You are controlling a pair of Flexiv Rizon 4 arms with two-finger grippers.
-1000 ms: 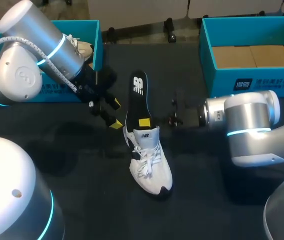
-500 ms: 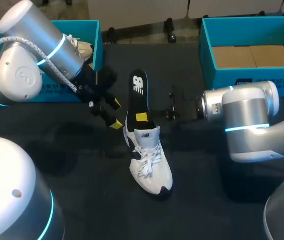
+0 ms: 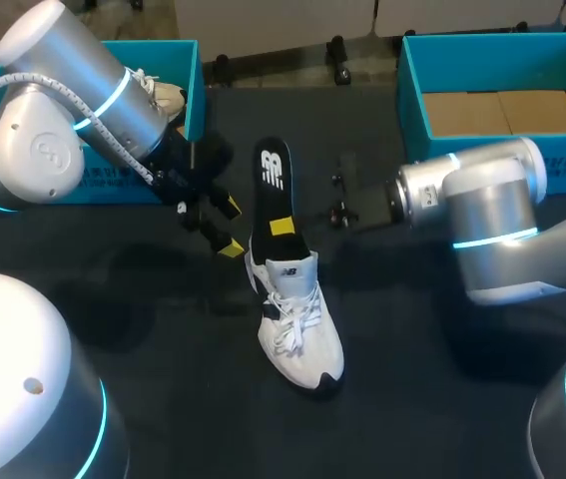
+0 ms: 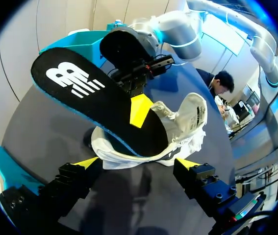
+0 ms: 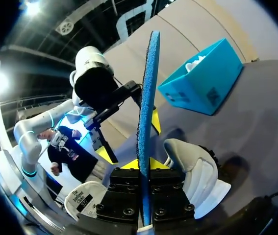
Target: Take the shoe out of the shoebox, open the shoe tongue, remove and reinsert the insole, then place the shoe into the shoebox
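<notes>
Well, second shoe (image 3: 158, 95) inside left shoebox (image 3: 195, 85)

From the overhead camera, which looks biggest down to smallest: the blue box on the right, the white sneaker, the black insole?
1. blue box, clearly largest.
2. white sneaker.
3. black insole, narrower; its lower end sits inside the sneaker, so their lengths look alike and that order is unsure.

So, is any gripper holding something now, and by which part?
The right gripper is shut on the insole near its middle, one finger on each face. The left gripper is open and holds nothing.
</notes>
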